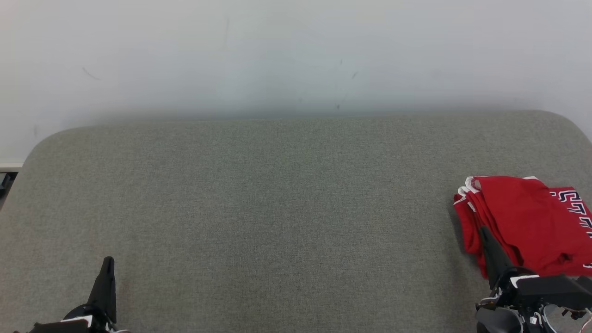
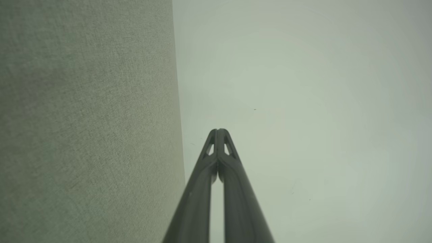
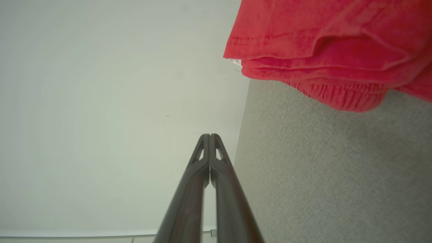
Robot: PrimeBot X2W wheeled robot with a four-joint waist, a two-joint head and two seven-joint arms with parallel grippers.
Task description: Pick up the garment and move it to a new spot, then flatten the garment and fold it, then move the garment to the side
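Grey woven fabric covers the padded surface [image 1: 277, 208], which meets a pale wall [image 1: 277, 55] at 12 o'clock in the head view. A red garment [image 1: 522, 222] lies folded in layers at about 3 o'clock, near the surface's right edge, with dark-and-white lettering on its far side. The right gripper [image 1: 485, 233] rises at 5 o'clock across the garment's near corner. In its wrist view its tips [image 3: 209, 136] are pressed together on nothing, with the garment [image 3: 320, 33] apart at 1 o'clock. The left gripper [image 1: 108, 263] sits at 7 o'clock, likewise clenched and empty [image 2: 218, 131].
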